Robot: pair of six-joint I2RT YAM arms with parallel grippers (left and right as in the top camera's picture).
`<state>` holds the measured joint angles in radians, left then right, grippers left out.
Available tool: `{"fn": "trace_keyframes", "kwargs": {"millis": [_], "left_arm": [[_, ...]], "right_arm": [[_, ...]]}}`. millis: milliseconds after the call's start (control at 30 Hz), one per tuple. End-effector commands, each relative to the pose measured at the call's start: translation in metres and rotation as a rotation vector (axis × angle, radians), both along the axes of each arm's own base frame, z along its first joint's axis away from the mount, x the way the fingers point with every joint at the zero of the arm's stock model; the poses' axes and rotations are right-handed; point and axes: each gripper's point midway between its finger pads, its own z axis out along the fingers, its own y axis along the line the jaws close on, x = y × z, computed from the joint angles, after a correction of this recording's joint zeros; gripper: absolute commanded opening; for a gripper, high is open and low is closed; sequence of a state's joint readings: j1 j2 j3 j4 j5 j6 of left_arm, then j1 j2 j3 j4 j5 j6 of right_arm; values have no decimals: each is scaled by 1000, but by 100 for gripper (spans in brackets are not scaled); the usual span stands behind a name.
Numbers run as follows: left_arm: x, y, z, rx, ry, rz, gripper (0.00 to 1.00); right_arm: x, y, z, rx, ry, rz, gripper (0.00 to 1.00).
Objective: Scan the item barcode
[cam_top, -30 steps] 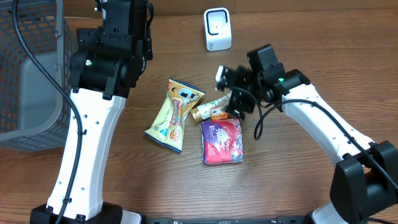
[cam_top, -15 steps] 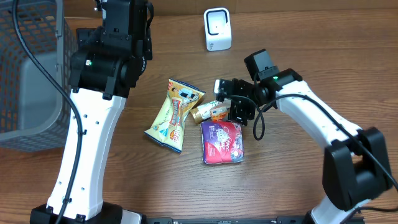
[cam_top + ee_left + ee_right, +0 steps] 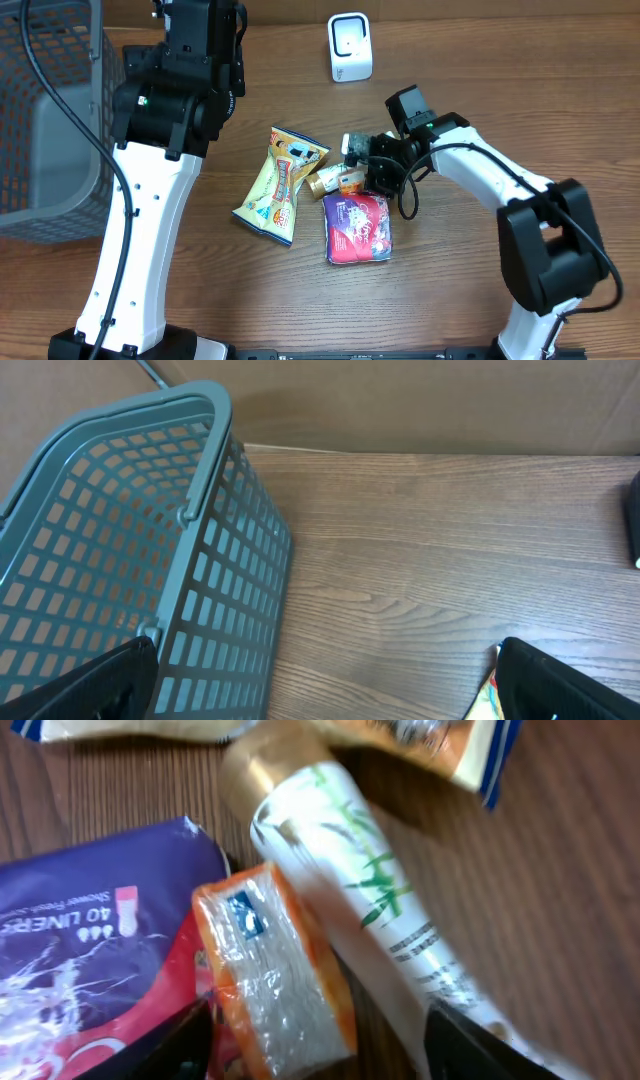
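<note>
**Right jaws straddle tube and packet**

Overhead: the right gripper [image 3: 362, 166] hides part of the white tube [image 3: 330, 180] and orange packet [image 3: 350, 184], which lie between the snack bag [image 3: 282, 185] and purple pack [image 3: 357, 228]. The scanner [image 3: 350, 47] stands well behind.
Left wrist: the left gripper [image 3: 330, 690] gapes wide, fingers cropped, beside the basket [image 3: 120, 560].
Right wrist: jaws apart around both items; contact unclear.

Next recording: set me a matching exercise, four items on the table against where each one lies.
1 grey mesh basket
2 white scanner
3 yellow snack bag
4 purple liner pack

A far edge of the table, centre
B left edge of the table
C just left of the gold-capped tube
D on the robot's side of the tube

Pairs: 1-B, 2-A, 3-C, 4-D
</note>
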<state>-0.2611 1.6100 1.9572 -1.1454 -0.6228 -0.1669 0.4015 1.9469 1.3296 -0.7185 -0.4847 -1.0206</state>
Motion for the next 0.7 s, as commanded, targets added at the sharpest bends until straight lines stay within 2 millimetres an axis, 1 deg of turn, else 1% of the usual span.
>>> {"fn": "trace_keyframes", "kwargs": {"millis": [0,33,67,100,167,200,267,367,500,567,667], "left_arm": [[-4,4,7,-8,-25,24,100],[-4,4,7,-8,-25,24,100],[-4,4,7,-8,-25,24,100],[-4,4,7,-8,-25,24,100],[-4,4,7,-8,-25,24,100],[-5,4,7,-8,-25,24,100],[-5,4,7,-7,-24,24,100],[-5,4,7,-7,-24,24,100],[-5,4,7,-7,-24,24,100],[-5,4,7,-7,-25,24,100],[-5,4,7,-6,-24,24,100]], "right_arm": [[5,1,0,6,-5,-1,56],[5,1,0,6,-4,-1,48],[5,1,0,6,-3,-3,44],[4,2,1,9,-1,-4,36],[4,4,2,21,4,-6,8],[6,5,3,32,11,-24,4],[10,9,7,52,19,-61,4],[13,13,15,79,22,-70,4],[17,21,34,139,37,-87,4],[20,23,47,170,45,-115,4],[21,27,82,275,67,-135,4]]}}
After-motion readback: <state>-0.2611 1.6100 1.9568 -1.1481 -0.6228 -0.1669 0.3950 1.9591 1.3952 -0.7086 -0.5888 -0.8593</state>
